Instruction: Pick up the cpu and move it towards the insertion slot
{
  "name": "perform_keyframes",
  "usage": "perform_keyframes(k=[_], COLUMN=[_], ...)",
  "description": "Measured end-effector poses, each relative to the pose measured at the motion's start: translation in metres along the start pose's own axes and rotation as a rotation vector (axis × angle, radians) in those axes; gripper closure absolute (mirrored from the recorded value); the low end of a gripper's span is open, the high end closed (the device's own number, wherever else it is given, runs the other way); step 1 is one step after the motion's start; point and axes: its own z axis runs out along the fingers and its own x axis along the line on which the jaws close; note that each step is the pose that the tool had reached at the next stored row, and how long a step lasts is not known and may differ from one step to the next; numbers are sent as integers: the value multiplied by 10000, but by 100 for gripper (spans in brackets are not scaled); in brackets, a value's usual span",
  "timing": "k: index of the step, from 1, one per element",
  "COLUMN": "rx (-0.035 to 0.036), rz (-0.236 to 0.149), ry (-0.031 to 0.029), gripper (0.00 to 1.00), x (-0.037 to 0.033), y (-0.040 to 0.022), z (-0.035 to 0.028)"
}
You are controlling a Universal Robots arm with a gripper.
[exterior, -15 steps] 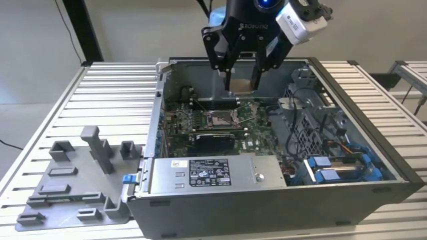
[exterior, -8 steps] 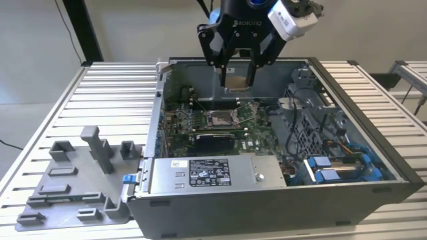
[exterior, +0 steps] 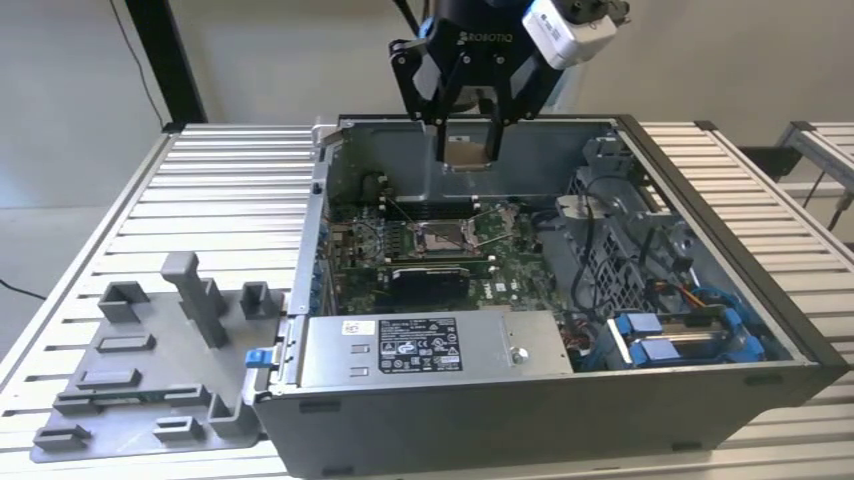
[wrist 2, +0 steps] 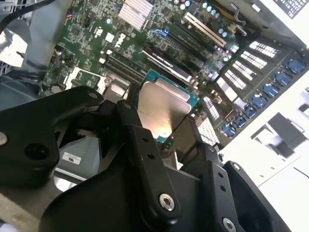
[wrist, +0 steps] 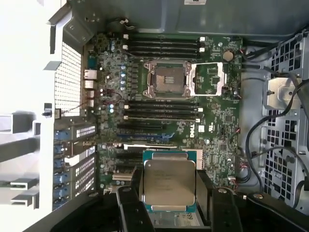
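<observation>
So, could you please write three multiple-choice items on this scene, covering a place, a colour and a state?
1. Where is the cpu?
A. Seated in the insertion slot
B. In the claw, above the board
C. On the grey tray

2. What colour is the circuit board?
A. Green
B. Red
C. White

3. The insertion slot is:
A. Covered by a heatsink
B. Filled
C. Open, dark centre exposed

Key: B, the claw grips the cpu high over the case; A, green shows in both wrist views; C, the frame sits bare.

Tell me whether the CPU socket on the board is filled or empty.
Empty: the socket shows a bare dark centre with its metal frame flipped open beside it, while the end effector holds the chip away from it.
</observation>
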Motion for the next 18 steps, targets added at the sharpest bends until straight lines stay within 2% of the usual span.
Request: perform_keyframes(k=[18], rx=[0], rz=[51], ry=[-2], gripper=[100], x=[10], y=[383], z=[23])
